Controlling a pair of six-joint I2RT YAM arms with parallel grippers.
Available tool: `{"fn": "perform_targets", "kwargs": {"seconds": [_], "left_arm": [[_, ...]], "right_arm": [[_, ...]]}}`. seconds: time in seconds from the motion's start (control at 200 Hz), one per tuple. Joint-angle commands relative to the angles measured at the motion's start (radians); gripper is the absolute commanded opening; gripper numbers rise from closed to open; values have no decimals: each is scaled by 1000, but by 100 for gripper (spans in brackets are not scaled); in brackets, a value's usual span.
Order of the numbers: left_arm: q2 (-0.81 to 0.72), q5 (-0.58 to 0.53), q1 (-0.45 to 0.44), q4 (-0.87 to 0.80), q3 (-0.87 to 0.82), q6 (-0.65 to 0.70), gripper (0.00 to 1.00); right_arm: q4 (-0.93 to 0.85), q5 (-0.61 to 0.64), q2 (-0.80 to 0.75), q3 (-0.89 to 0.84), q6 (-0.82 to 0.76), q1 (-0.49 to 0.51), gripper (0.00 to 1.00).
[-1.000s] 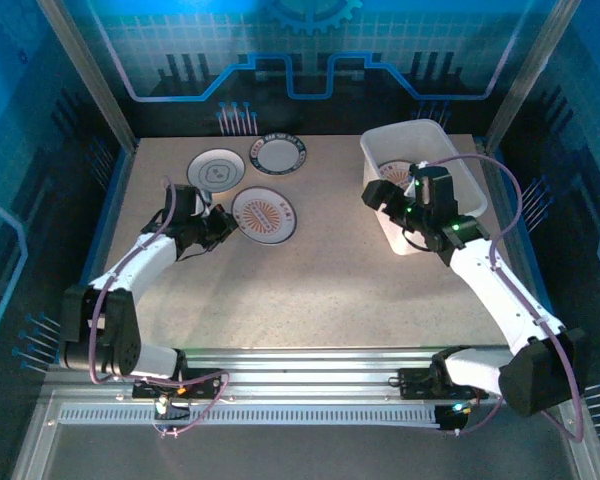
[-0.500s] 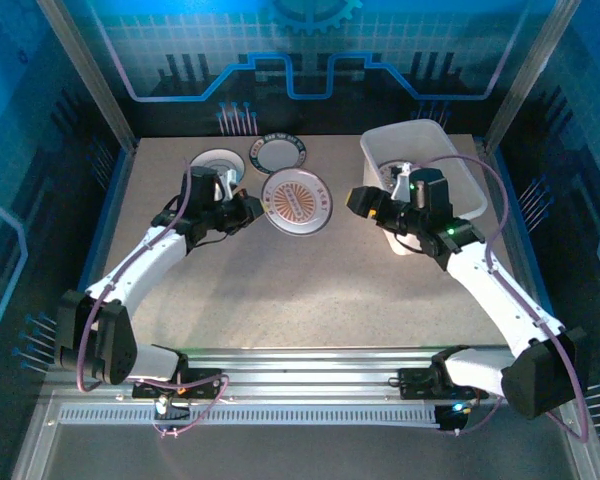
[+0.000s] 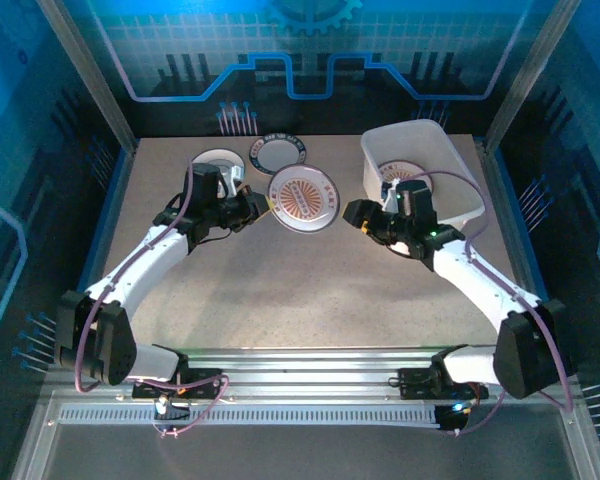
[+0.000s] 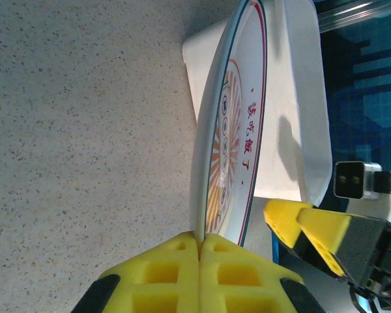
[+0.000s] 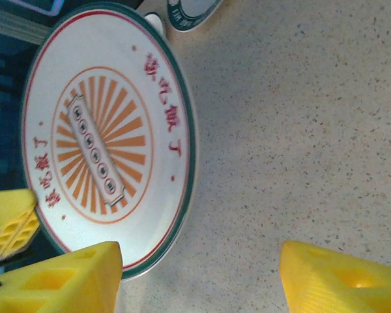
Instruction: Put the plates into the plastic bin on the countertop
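Left gripper [image 4: 200, 244] first: it is pressed together on the near rim of the sunburst plate [image 4: 231, 130], pinching it by the edge so that it stands tilted, lifted off the surface as far as I can tell. From above, my left gripper [image 3: 255, 208] holds this sunburst plate [image 3: 302, 198] around the middle of the surface, left of the bin [image 3: 420, 130]. My right gripper [image 5: 199, 274] is spread wide, with the plate's patterned face [image 5: 104, 140] just ahead of its fingers; from above, that right gripper [image 3: 365, 215] sits between the plate and the bin's near left corner, not touching the plate. I judge this to be a handover, or a carry toward the bin, not yet completed.

As for progress, one plate in the bin [image 3: 405, 172] seems to lie flat on its bottom, with a sunburst pattern like the held one's. Two more wait at the far left of the surface: a green-rimmed plate [image 3: 280, 153] and a grey-motif plate [image 3: 215, 160], the latter partly hidden behind my left arm. So three are left to go in, counting the one held.

Around them, the surface [image 3: 280, 290] is beige and speckled, edged in blue, with metal rails [image 3: 310, 360] along the near side. Blue-lit walls [image 3: 310, 60] with a line pattern close in the far side.
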Motion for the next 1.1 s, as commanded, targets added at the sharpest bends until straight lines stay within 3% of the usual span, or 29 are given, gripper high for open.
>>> {"fn": "perform_targets", "kwargs": {"seconds": [0.0,0.155,0.435,0.63,0.875,1.096], "left_arm": [[8,31,-7,56,14,-1,0],[45,36,-8,100,-25,-16,0],[86,41,-10,116,-36,-25,0],[92,45,-11,131,-50,-36,0],[91,49,-15,138,-56,-44,0],[86,45,-18,125,-60,-40,0]], "right_arm": [[78,-23,41,-3,20,22,65],[96,3,108,0,-12,50,64],[342,-3,199,-106,123,58,57],[369,8,253,-105,158,61,56],[544,18,319,-127,250,70,49],[578,46,328,-131,287,74,28]]}}
